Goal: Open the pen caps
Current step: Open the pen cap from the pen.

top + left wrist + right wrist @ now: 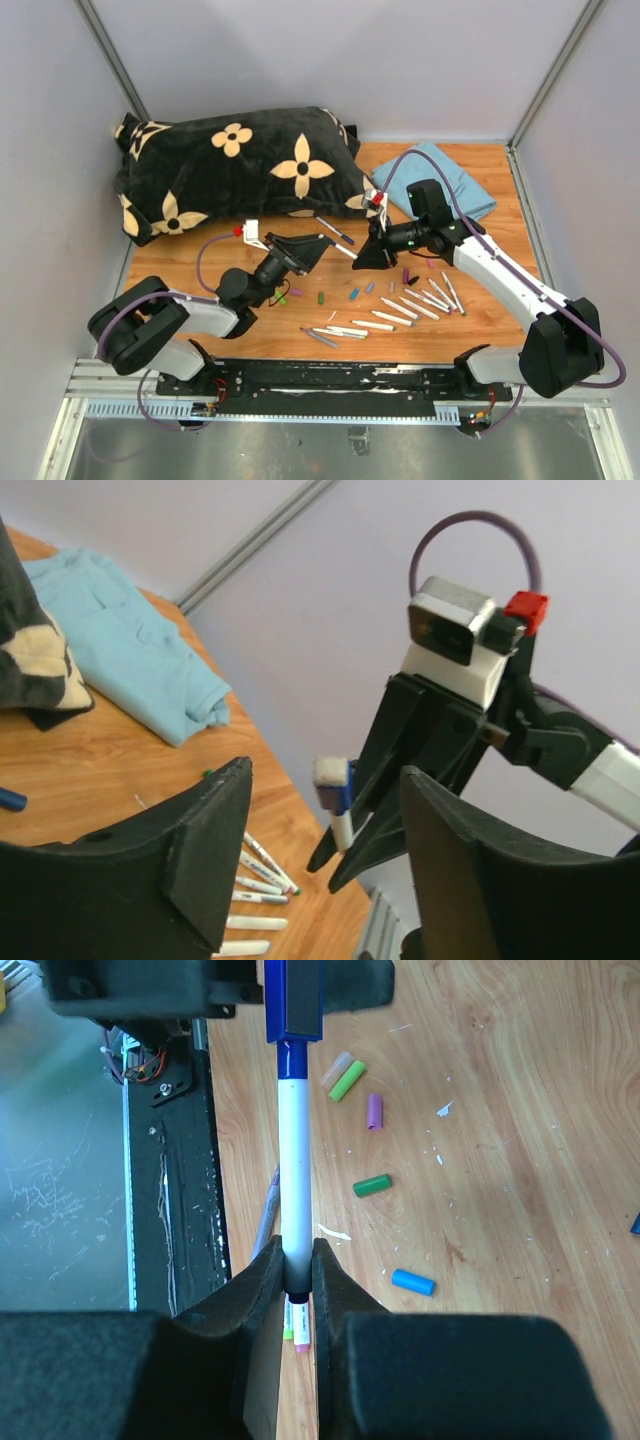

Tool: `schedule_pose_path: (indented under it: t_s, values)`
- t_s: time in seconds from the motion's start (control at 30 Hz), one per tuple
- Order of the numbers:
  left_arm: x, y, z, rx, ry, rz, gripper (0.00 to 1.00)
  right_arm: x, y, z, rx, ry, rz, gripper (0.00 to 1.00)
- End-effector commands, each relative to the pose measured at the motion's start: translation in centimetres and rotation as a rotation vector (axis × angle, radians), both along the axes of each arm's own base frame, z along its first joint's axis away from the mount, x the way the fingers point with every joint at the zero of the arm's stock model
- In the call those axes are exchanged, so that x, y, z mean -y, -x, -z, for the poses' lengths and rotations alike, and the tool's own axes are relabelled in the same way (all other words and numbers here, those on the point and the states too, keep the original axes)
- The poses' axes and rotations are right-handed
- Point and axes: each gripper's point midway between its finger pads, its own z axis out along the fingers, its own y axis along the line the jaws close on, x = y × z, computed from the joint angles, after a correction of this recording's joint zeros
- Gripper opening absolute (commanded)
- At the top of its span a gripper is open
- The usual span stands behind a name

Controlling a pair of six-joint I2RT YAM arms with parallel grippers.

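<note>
Pale grey walls close in a wooden counter (500,230). On it, seen from the top camera, a black pillow (230,170) with cream flowers fills the 10 to 11 o'clock part. A folded light-blue cloth (450,180) lies at 1 o'clock.

The two arms meet above the middle. The right claw (297,1260) is pressed onto the white barrel of a marker pen (296,1160), pinching it near its lower end. The pen's blue cap (293,1005) points toward the left arm.

The left claw (325,775) stands spread, one finger on each side of that cap. I cannot tell whether either finger touches it.

Loose pen caps (354,294) lie on the wood just below the claws, from about 6 to 4 o'clock of the centre. The right wrist view shows a dark green cap (372,1186), a bright blue cap (413,1282), a purple cap (374,1111), and a light green cap (348,1080) beside a pink cap (336,1068).

A fanned row of white pens (425,298) lies at 4 o'clock. A few more barrels (350,328) rest at 6 o'clock near the front edge. One dark-tipped pen (333,230) lies just beside the pillow.
</note>
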Motion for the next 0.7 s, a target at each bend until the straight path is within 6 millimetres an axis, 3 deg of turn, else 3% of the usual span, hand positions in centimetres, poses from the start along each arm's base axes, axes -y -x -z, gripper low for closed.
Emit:
schedule_pose_path:
  t_s: [0.0, 0.13, 0.43, 0.67]
  values:
    - [0.7, 0.5, -2.6, 0.068, 0.106, 0.042, 0.59, 0.1, 0.1, 0.0, -0.017, -0.018, -0.003, 0.01]
    - [1.3, 0.4, -2.2, 0.06, 0.114, 0.06, 0.47, 0.1, 0.1, 0.2, -0.023, -0.017, -0.004, 0.01]
    - [1.0, 0.0, -2.8, 0.069, 0.116, 0.029, 0.55, 0.1, 0.1, 0.5, -0.03, -0.013, -0.006, 0.01]
    - [1.0, -0.3, -3.3, 0.071, 0.124, 0.017, 0.44, 0.0, 0.3, 0.7, -0.036, -0.012, -0.015, 0.01]
